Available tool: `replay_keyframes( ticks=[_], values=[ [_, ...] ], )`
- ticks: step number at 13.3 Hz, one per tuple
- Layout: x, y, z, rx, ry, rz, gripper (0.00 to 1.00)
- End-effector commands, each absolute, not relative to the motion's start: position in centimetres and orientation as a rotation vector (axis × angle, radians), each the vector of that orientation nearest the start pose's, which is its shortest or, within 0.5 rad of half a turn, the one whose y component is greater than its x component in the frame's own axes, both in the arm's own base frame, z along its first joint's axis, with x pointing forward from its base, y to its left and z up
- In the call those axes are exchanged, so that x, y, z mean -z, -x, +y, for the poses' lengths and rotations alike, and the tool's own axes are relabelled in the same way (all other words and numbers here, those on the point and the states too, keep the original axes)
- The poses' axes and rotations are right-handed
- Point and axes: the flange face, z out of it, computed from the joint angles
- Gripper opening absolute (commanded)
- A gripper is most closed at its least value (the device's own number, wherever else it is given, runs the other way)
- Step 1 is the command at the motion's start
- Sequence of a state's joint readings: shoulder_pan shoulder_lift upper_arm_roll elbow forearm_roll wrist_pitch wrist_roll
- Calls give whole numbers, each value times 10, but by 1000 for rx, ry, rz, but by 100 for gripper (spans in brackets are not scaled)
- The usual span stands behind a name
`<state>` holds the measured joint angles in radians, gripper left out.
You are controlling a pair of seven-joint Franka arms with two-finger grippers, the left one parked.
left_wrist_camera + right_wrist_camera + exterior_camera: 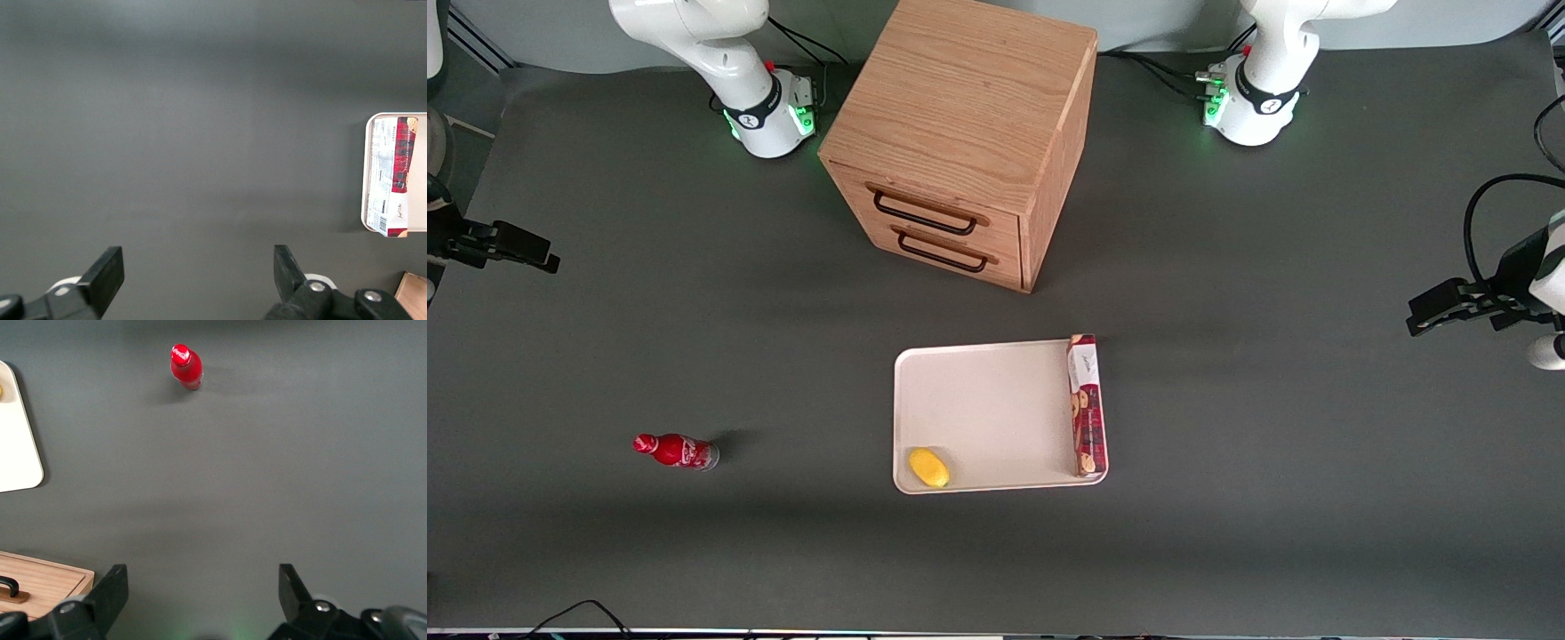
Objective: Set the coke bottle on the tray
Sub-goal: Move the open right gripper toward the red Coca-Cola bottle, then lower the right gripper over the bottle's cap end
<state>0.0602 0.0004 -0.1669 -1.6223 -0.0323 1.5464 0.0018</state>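
The coke bottle (676, 451) (185, 367) is small and red with a red cap. It stands alone on the dark table toward the working arm's end. The cream-white tray (987, 409) (17, 440) lies flat near the middle of the table, in front of the drawer cabinet. My right gripper (529, 253) (203, 577) hovers well above the table at the working arm's end, farther from the front camera than the bottle and well apart from it. Its fingers are open and hold nothing.
A wooden drawer cabinet (969, 133) (40, 583) with two black handles stands farther from the front camera than the tray. On the tray lie a yellow lemon-like object (928, 468) and a long red cookie box (1086, 404) (393, 177) along its edge.
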Motion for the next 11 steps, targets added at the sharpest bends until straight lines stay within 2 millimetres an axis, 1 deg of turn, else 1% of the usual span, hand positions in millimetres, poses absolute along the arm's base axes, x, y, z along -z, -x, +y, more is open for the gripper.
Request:
replay_keyframes(
  ticks=[1,4,5,6,7,8,9,10,11],
  values=[
    [-603,-549,-66,-115,3186,146,100],
    [-601,-554,-68,-98,3207,144,100],
    [-595,-561,-70,-88,3238,129,100],
    [-580,-573,-70,-97,3249,45,100],
    [-564,-591,-73,-80,3244,-15,100],
    [-544,-606,-83,-79,3204,-11,100],
    [-532,-619,-87,-64,3151,-26,100],
    [-516,-633,-83,-85,3137,-74,100],
    [-494,-647,-81,-122,3137,-92,100]
  ],
)
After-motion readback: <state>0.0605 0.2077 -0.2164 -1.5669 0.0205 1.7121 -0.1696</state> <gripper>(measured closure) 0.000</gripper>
